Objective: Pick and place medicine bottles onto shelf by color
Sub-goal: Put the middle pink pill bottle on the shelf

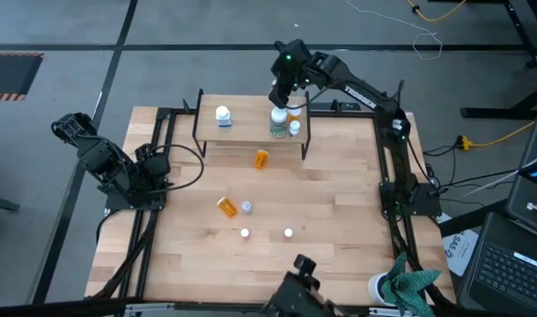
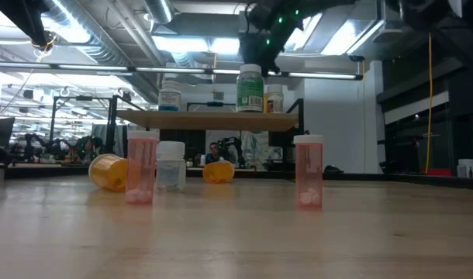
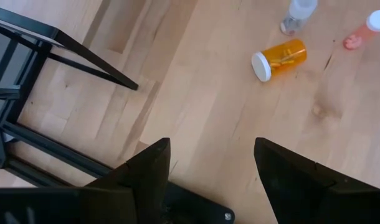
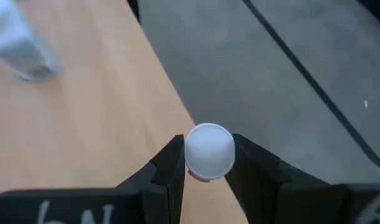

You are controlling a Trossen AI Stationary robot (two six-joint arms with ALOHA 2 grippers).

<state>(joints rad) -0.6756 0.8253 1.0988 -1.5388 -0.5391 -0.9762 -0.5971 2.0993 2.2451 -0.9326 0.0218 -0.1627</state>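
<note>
Right gripper pinches a white-capped bottle at the shelf edge – body hidden; left gripper gapes empty

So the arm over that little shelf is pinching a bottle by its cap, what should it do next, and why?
Probably bring it in over the shelf and set it down before letting go. The right gripper has its jaws shut on a white-capped bottle at the shelf edge, beside the green bottle and another small one, but it doesn't look placed yet. Whether its base rests on the board I can't tell.

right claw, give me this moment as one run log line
right claw: shut on white-capped bottle, over shelf far right edge | left claw: open, waiting at table left | shelf: green bottle standing
</note>
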